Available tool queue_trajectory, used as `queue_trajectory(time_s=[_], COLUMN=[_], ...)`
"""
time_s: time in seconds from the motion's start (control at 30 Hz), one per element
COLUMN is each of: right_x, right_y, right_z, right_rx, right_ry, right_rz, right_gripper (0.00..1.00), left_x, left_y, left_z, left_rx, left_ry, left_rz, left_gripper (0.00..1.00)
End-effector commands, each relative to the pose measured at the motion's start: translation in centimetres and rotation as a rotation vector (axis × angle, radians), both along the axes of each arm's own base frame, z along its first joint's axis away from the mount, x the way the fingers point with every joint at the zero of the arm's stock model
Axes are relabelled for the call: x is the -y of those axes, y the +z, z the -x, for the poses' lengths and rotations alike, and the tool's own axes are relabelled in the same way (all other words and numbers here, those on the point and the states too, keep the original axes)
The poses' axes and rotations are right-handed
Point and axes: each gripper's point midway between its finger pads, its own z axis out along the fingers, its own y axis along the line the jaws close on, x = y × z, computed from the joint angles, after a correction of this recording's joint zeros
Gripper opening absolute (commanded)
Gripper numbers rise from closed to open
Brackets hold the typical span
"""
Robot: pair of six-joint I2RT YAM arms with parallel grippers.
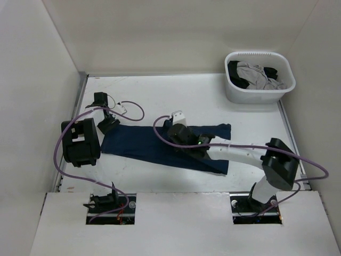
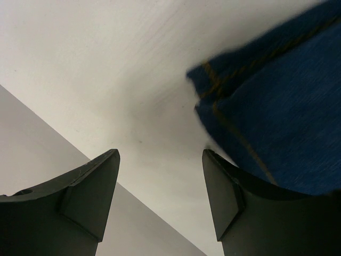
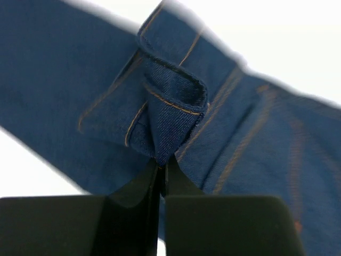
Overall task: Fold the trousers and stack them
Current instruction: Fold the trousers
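The dark navy jeans lie spread flat across the middle of the white table, running from left to right. My right gripper is shut on a pinched fold of the jeans' denim with orange stitching, over the garment's middle. My left gripper is open and empty, just off the jeans' left end; in the left wrist view its fingers frame bare table, with the jeans' hemmed corner at the upper right.
A white basket at the back right holds a grey garment and black garments. White walls enclose the table on the left, back and right. Purple cables loop near both arms.
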Motion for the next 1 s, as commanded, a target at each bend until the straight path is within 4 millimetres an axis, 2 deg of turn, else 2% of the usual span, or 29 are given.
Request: queue_trajectory(time_s=[0.0, 0.17, 0.2, 0.23, 0.3, 0.33, 0.37, 0.47, 0.53, 0.57, 0.6, 0.67, 0.7, 0.73, 0.77, 0.83, 0.97], right_x=[-4.6, -5.2, -5.6, -6.0, -7.4, -8.0, -8.5, -7.8, -4.6, -1.8, 1.6, 9.5, 13.0, 16.0, 18.1, 19.8, 19.3], right_y=[2.3, 0.0, -0.5, -0.8, -0.8, -0.1, 0.9, 5.4, 7.9, 8.2, 7.7, 4.6, 2.5, 0.3, -1.3, -3.3, -5.0], right_z=[0.1, 1.5, 1.9, 2.6, 4.1, 5.1, 6.0, 7.6, 6.1, 4.3, 2.8, 0.8, 0.8, 1.1, 1.6, 2.0, 1.4], right_rx=[0.014, -0.023, -0.043, -0.065, -0.107, -0.117, -0.122, -0.082, -0.018, 0.002, 0.001, -0.064, -0.122, -0.184, -0.228, -0.276, -0.287], right_ry=[0.036, 0.096, 0.127, 0.170, 0.289, 0.359, 0.425, 0.490, 0.360, 0.217, 0.054, -0.302, -0.457, -0.585, -0.661, -0.700, -0.641], right_rz=[-0.174, -0.141, -0.141, -0.147, -0.176, -0.203, -0.233, -0.332, -0.398, -0.427, -0.457, -0.497, -0.507, -0.506, -0.494, -0.498, -0.586], right_gripper=[0.00, 0.01, 0.05, 0.17, 0.57, 0.86, 1.00, 1.00, 1.00, 1.00, 1.00, 1.00, 1.00, 1.00, 1.00, 1.00, 1.00], left_x=[1.2, 1.1, 1.0, 0.9, 0.8, 0.7, 0.5, -0.2, -0.6, -0.7, -0.8, -0.9, -0.9, -0.9, -0.9, -1.1, -1.8], left_y=[-3.5, -3.6, -3.5, -3.5, -3.5, -3.5, -3.5, -3.2, -2.8, -2.4, -2.1, -1.4, -1.2, -1.1, -1.0, -1.2, -1.5], left_z=[1.6, 1.4, 1.4, 1.4, 1.5, 1.5, 1.5, 1.4, 1.3, 1.1, 0.9, 0.5, 0.4, 0.4, 0.4, 0.6, 1.0], left_rx=[-0.079, -0.079, -0.078, -0.078, -0.080, -0.082, -0.081, -0.075, -0.064, -0.053, -0.043, -0.020, -0.016, -0.016, -0.016, -0.024, -0.034], left_ry=[0.008, 0.013, 0.014, 0.016, 0.015, 0.017, 0.020, 0.028, 0.034, 0.038, 0.042, 0.046, 0.049, 0.049, 0.049, 0.054, 0.066], left_rz=[0.061, 0.061, 0.061, 0.061, 0.059, 0.058, 0.054, 0.043, 0.041, 0.038, 0.038, 0.036, 0.037, 0.037, 0.037, 0.032, 0.013], left_gripper=[0.63, 0.63, 0.63, 0.63, 0.63, 0.63, 0.63, 0.63, 0.63, 0.63, 0.63, 0.64, 0.64, 0.64, 0.64, 0.64, 0.64])
